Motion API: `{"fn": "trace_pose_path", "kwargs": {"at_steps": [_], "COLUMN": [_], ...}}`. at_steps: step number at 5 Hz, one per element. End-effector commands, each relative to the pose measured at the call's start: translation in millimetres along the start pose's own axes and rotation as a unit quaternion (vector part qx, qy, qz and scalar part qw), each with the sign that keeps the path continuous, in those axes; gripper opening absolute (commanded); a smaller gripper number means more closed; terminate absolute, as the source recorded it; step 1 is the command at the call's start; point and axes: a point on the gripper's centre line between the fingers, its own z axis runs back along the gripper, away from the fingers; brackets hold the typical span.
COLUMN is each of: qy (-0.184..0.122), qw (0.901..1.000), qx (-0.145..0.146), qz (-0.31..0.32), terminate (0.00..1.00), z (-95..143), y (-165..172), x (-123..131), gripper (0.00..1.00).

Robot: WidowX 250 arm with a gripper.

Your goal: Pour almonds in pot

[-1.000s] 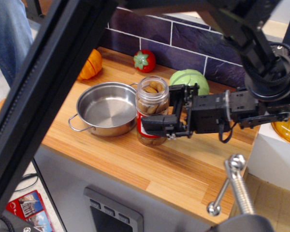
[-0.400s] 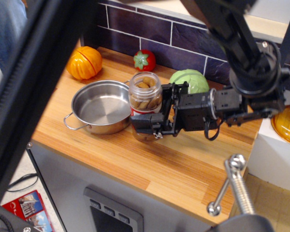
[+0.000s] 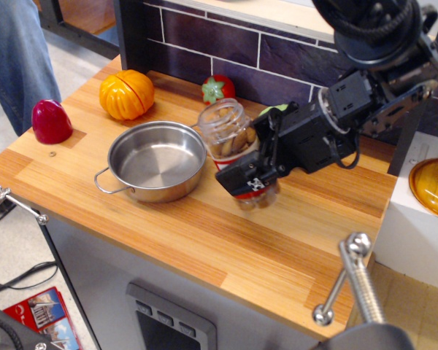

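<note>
My gripper (image 3: 252, 157) is shut on a clear plastic jar (image 3: 232, 149) with a red and white label. The jar holds brown almonds (image 3: 230, 138) and is lifted off the wooden counter, tilted with its open mouth leaning left toward the pot. The pot (image 3: 155, 160), a shallow shiny steel pan with wire loop handles, sits on the counter just left of the jar and looks empty. The jar's mouth is close to the pot's right rim.
An orange pumpkin toy (image 3: 126, 94), a red strawberry toy (image 3: 218, 89) and a green cabbage (image 3: 274, 109), mostly hidden by the arm, lie at the back. A dark red object (image 3: 51, 121) sits at the left edge. An orange glass lid (image 3: 433, 187) rests on a white stand at right.
The jar has been lifted off the counter and tilted left toward the pot. The arm rose and rotated. The dark bar that blocked the left of the view is gone.
</note>
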Motion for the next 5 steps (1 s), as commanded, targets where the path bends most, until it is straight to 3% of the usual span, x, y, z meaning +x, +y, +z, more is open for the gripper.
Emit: {"fn": "trace_pose_path", "kwargs": {"at_steps": [1, 2, 3, 4, 5], "qy": [-0.183, -0.239, -0.296, -0.349, -0.405], "qw": [0.9816, 0.9677, 0.9486, 0.9244, 0.8968], "qx": [0.015, 0.007, 0.019, 0.036, 0.031], "qz": [0.052, 0.079, 0.111, 0.15, 0.175], "terminate": [0.0, 0.0, 0.0, 0.0, 0.0], "z": [26, 27, 26, 21, 22], "y": [13, 21, 25, 28, 31], "x": [-15, -26, -40, -43, -44], "gripper": [0.0, 0.0, 0.0, 0.0, 0.0]}}
